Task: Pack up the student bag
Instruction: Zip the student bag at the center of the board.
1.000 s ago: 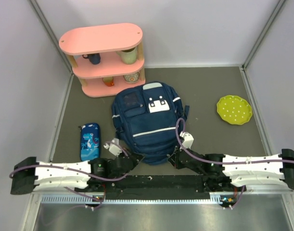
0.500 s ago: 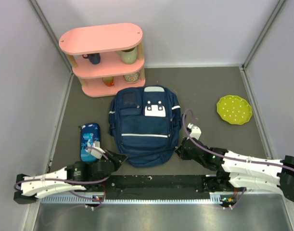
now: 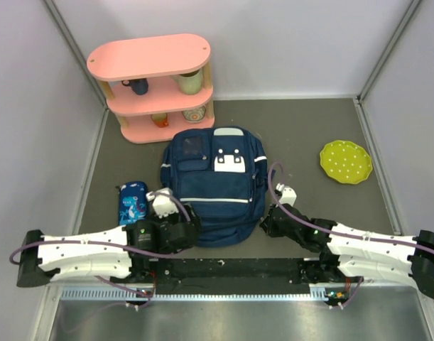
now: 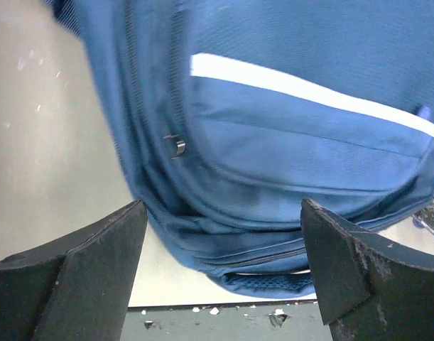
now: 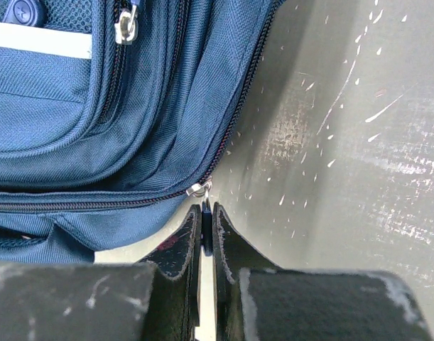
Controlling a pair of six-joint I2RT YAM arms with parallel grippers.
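The student bag, navy blue with white patches and stripes, lies flat in the middle of the table. My left gripper stands open at the bag's near left corner. In the left wrist view the bag's bottom edge lies between the wide-apart fingers, which touch nothing. My right gripper is at the bag's near right corner, shut on the zipper pull of the bag's side zipper. The zipper slider sits just beyond the fingertips.
A bright-blue pencil case lies left of the bag, beside my left arm. A pink shelf holding cups stands at the back left. A green dotted plate rests at the right. Grey walls enclose the table.
The bag went from raised and crooked to lying flat. My left gripper opened and moved left to the bag's near left corner. The right gripper stays shut at the zipper.
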